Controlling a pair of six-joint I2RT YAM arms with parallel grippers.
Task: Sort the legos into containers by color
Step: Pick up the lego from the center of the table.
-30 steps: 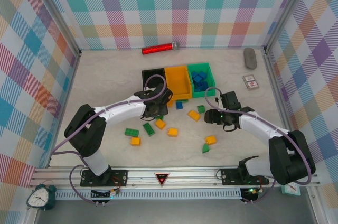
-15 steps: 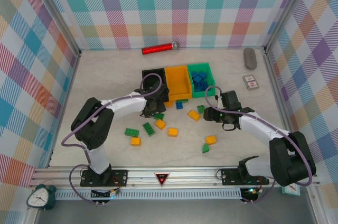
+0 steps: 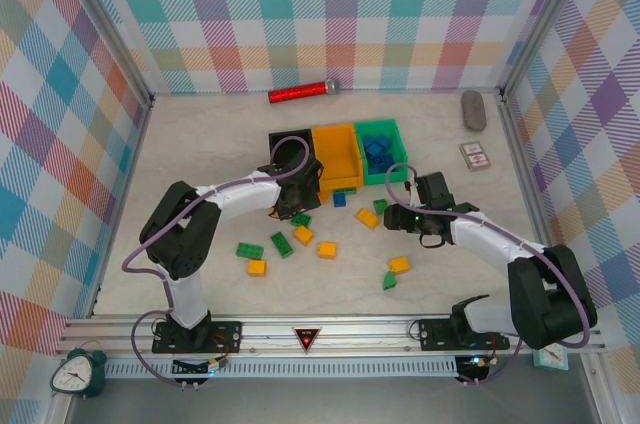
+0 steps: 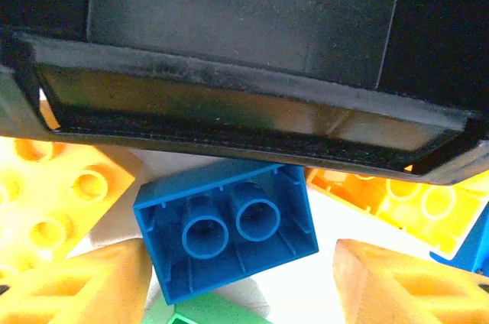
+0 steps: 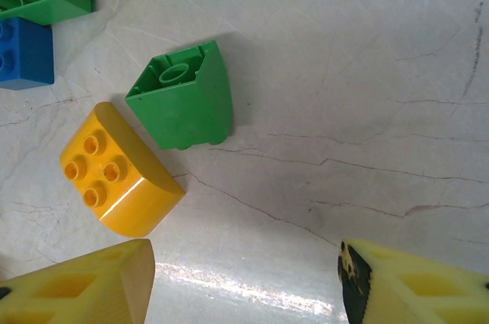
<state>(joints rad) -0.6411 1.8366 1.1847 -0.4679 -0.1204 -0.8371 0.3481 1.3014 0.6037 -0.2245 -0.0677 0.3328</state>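
My left gripper (image 3: 296,202) hovers at the near wall of the black bin (image 3: 288,144). In the left wrist view its jaws (image 4: 241,267) stand open around an upside-down blue lego (image 4: 225,236) below the bin's rim (image 4: 229,121), with a gap to the right finger. Yellow legos (image 4: 53,202) lie on both sides. The orange bin (image 3: 337,156) stands beside the green bin (image 3: 393,156), which holds blue legos (image 3: 377,147). My right gripper (image 3: 400,216) is open over bare table (image 5: 244,286), short of a green sloped lego (image 5: 183,106) and a yellow rounded lego (image 5: 118,179).
Loose green legos (image 3: 249,251) and yellow legos (image 3: 327,250) lie scattered across the middle of the table, with two more (image 3: 399,265) near my right arm. A red cylinder (image 3: 302,92) and a grey oval object (image 3: 473,109) lie by the back wall. A small card (image 3: 474,155) sits at the right.
My left gripper has slid back towards the black bin and its jaws have spread wider. The right arm has barely moved.
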